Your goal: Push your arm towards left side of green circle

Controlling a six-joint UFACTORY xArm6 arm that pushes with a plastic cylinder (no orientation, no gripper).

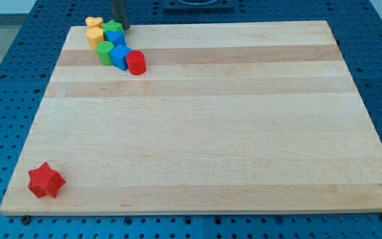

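The green circle [105, 52] stands in a tight cluster of blocks at the top left of the wooden board [204, 133]. Around it are a yellow heart [94, 22], a yellow block [95, 35], a green star [113, 28], two blue blocks [117, 39] [120, 56] and a red cylinder [136, 62]. My tip [123, 28] is at the board's top edge, just to the right of the green star. It is up and to the right of the green circle, with a blue block between them.
A red star [46, 180] lies alone near the board's bottom left corner. The board rests on a blue perforated table [5, 99] that shows on all sides.
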